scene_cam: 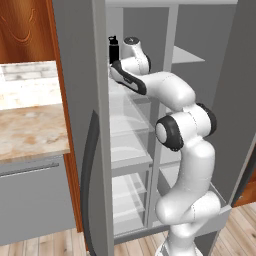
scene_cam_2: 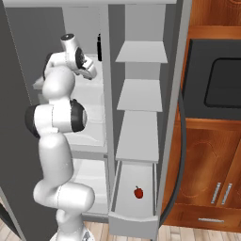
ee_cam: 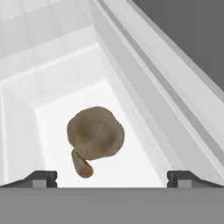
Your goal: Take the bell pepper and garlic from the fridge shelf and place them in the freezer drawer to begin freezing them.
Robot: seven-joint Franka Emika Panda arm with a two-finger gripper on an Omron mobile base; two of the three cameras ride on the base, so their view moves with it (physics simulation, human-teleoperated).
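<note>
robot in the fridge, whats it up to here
The arm reaches onto the fridge shelf with its gripper open above the garlic, not yet gripping it. The bell pepper already lies in the open freezer drawer. A black bottle stands behind the arm.

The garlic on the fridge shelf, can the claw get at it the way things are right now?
Probably yes. In the hand view the garlic lies bare on the pale fridge shelf, ahead of the open claw, between its fingertips, with nothing between them. The shelf's raised rim runs alongside, apart from it.
</note>
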